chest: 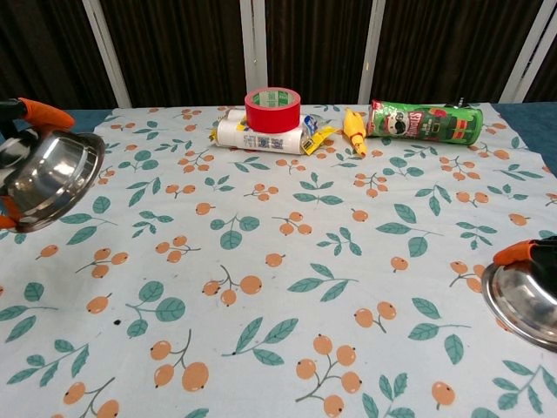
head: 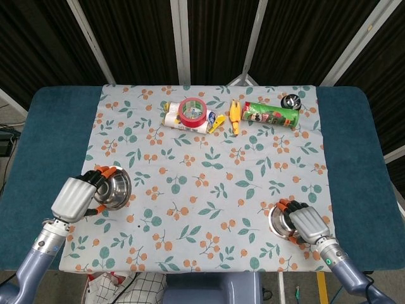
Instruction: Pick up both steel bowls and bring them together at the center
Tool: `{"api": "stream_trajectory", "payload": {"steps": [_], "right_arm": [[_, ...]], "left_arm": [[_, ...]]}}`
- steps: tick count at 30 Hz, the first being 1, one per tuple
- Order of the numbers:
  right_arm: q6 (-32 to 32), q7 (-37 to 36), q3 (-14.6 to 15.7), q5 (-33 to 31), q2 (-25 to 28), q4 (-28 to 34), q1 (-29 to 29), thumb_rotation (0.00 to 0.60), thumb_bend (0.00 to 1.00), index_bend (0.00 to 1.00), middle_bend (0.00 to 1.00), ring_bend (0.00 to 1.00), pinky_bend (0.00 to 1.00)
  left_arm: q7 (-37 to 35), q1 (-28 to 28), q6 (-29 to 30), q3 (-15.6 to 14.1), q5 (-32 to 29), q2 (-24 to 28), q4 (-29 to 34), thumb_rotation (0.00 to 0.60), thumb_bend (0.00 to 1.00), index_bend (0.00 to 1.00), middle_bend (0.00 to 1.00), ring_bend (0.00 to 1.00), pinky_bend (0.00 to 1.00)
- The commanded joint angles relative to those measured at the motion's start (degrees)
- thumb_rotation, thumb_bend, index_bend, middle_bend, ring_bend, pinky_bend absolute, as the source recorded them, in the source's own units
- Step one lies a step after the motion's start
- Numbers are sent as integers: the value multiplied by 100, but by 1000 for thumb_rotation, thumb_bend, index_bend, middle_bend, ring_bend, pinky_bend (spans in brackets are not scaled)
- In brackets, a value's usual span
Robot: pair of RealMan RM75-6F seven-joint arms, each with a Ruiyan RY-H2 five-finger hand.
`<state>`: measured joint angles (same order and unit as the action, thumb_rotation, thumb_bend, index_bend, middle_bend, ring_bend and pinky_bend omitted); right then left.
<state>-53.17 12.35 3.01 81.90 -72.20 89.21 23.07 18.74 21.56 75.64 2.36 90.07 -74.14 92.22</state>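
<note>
My left hand [head: 77,196] grips one steel bowl [head: 116,189] at the table's left side, lifted and tilted with its opening toward the middle; the chest view shows this bowl [chest: 50,178] on its side with orange fingertips [chest: 42,110] over its rim. My right hand [head: 305,223] holds the second steel bowl [head: 281,222] near the front right of the cloth. In the chest view that bowl [chest: 526,302] is at the right edge, tipped up a little, one orange fingertip [chest: 520,251] on its far rim.
Along the far side of the floral cloth [head: 209,183] lie a white roll with a red tape ring [head: 190,112] on it, a yellow toy [head: 235,116], a green chips can [head: 272,114] and a small dark round object [head: 292,101].
</note>
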Motion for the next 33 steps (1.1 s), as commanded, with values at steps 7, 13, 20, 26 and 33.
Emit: {"api": "stream_trajectory", "payload": {"steps": [7, 13, 20, 26, 33], "right_arm": [[-901, -456, -159, 421, 144, 125, -206, 600, 420, 824, 789, 761, 972], [-1414, -887, -390, 516, 216, 189, -289, 600, 420, 829, 793, 764, 972], [-1672, -2306, -767, 447, 276, 348, -229, 600, 420, 830, 796, 767, 972], [-1123, -4832, -1174, -42, 646, 652, -1, 600, 421, 830, 797, 768, 972], [371, -7416, -1384, -388, 1332, 940, 436, 600, 420, 830, 797, 768, 972]], "left_arm": [[-318, 62, 152, 17, 276, -109, -208, 600, 221, 397, 547, 431, 636], [-604, 92, 317, 26, 479, -232, -423, 600, 220, 397, 546, 431, 636], [-960, 190, 533, 44, 804, -486, -741, 600, 220, 385, 536, 431, 635], [-1416, 297, 1046, 73, 1311, -884, -1283, 600, 221, 388, 533, 431, 636], [-1855, 460, 1668, 162, 1782, -1404, -1903, 600, 220, 387, 530, 430, 634]]}}
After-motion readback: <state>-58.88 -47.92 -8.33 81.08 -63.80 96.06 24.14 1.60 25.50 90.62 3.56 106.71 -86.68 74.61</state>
